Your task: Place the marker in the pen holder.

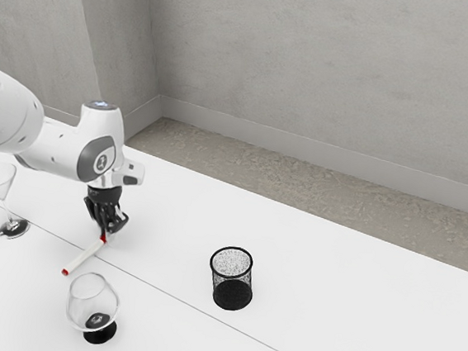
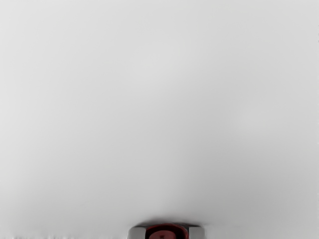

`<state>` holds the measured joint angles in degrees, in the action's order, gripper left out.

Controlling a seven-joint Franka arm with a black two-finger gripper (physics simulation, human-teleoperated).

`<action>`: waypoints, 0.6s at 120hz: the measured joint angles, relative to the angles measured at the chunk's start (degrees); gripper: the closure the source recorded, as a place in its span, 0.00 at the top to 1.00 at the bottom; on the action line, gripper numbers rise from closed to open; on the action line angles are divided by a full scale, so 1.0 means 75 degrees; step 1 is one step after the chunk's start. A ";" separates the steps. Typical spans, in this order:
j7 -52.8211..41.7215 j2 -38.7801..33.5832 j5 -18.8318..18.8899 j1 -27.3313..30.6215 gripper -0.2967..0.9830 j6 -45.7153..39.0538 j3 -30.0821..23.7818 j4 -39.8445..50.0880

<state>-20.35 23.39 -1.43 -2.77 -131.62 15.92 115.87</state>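
In the exterior view my gripper is low over the table at the red end of the white marker, whose other red tip points toward the view's lower left. The wrist view has the marker's red end filling the space between the two grey fingertips of my gripper, which is shut on it. Farther toward the exterior view's right, the black mesh pen holder stands upright, apart from the gripper and marker.
A round-bowled glass with a dark base stands close to the marker, on the exterior view's lower side. A stemmed glass stands at the exterior view's left, beneath the arm. Both are on the white table.
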 joint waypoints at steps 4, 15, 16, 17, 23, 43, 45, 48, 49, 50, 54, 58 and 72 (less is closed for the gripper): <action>0.0020 -0.0017 -0.0032 0.0002 0.18 0.0002 0.0000 -0.0002; 0.0078 -0.0026 -0.0072 -0.0003 0.17 0.0000 0.0001 -0.0008; 0.0083 -0.0028 -0.0074 -0.0004 0.17 0.0000 0.0001 -0.0009; 0.0088 -0.0032 -0.0075 -0.0009 0.16 -0.0001 0.0001 -0.0009; 0.0122 -0.0104 -0.0075 -0.0054 0.16 -0.0006 0.0001 -0.0018; 0.0237 -0.0722 0.0000 -0.0375 0.15 -0.0023 0.0002 -0.0071; 0.0247 -0.0816 0.0006 -0.0409 0.15 -0.0023 0.0002 -0.0070; 0.0262 -0.0949 0.0015 -0.0464 0.15 -0.0024 -0.0001 -0.0070; 0.0268 -0.1004 0.0019 -0.0488 0.15 -0.0024 0.0000 -0.0069; 0.0273 -0.1052 0.0022 -0.0513 0.15 -0.0024 0.0000 -0.0070; 0.0294 -0.1240 0.0036 -0.0603 0.15 -0.0025 -0.0004 -0.0064; 0.0313 -0.1428 0.0044 -0.0698 0.15 -0.0024 -0.0003 -0.0057; 0.0375 -0.1963 0.0062 -0.0977 0.15 -0.0014 -0.0005 -0.0028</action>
<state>-17.54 8.67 -0.97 -10.10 -131.73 15.88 115.66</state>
